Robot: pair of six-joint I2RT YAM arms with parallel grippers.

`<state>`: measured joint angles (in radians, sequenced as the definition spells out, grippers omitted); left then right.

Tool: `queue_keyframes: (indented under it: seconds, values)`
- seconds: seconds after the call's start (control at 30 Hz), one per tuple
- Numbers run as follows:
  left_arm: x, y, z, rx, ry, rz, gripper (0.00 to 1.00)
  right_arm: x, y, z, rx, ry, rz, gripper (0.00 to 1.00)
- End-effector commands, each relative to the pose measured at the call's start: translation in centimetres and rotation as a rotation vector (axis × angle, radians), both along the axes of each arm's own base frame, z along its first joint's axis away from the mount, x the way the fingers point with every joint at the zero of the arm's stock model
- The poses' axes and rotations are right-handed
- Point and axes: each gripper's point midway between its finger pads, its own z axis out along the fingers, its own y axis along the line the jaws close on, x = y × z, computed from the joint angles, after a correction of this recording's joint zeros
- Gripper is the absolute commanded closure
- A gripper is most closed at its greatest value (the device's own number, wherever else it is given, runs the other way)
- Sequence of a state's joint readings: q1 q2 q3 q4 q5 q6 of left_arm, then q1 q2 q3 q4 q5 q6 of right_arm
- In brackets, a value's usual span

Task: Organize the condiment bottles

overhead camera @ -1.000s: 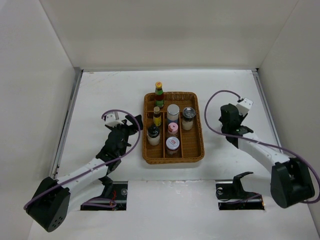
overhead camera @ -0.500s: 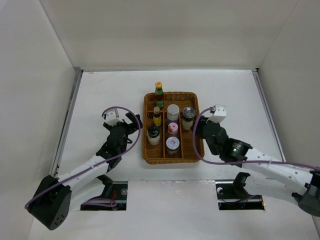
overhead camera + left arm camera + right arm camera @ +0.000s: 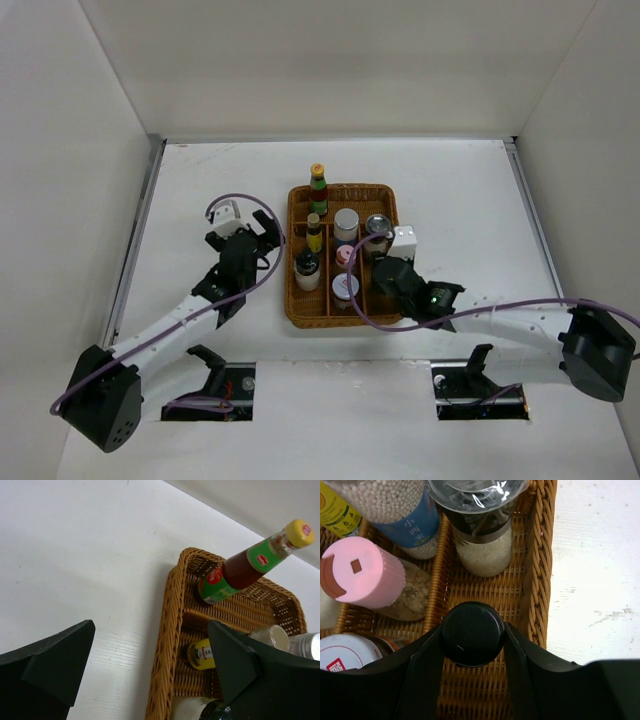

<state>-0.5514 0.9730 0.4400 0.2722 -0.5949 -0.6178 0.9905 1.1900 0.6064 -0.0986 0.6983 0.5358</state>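
One black-capped bottle (image 3: 472, 634) (in right jaws), swung in over tray (image 3: 540, 580)

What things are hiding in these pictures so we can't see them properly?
Right wrist view: only the lid of the black-capped bottle shows; the lid and the right gripper hide its body.
Top view: the right arm covers that bottle and the near right corner of the wicker tray.
Left wrist view: a finger of the left gripper hides part of the yellow-labelled bottle.
Top view: label writing is too small to read.
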Motion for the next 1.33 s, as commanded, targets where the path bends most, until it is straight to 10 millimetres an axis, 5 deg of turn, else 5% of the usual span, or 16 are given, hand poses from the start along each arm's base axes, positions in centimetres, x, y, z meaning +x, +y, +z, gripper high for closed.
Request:
queue_keyframes:
  seconds: [0.0,0.27,0.47,0.6,0.8,1.0,1.3]
  values:
    - [0.8,0.5,-0.4,0.037,0.072,0.043,0.0,0.2,0.8,0.4,0.043,-0.027,0.011,0.4]
    - [1.4,0.3,-0.9,0.043,0.124,0.055,0.0,-0.3,0.2,3.7,0.1,-0.1,0.031,0.0]
    - [1.5,1.0,1.1,0.031,0.092,0.074,0.0,-0.4,-1.7,10.5,0.262,-0.257,0.011,0.0]
    - [1.5,0.8,2.2,0.032,0.093,0.071,0.0,2.3,-6.7,13.2,0.37,-0.4,-0.191,0.0]
    - [1.9,0.2,2.9,0.009,0.093,0.04,0.0,6.2,-14.1,10.9,0.438,-0.429,-0.483,0.0]
    - [2.3,0.1,2.5,0.017,0.11,0.042,0.0,6.9,-14.9,8.5,0.509,-0.384,-0.535,0.0]
    - [3.0,-0.4,3.4,0.021,0.116,0.039,0.0,6.7,-13.5,6.8,0.54,-0.386,-0.501,0.0]
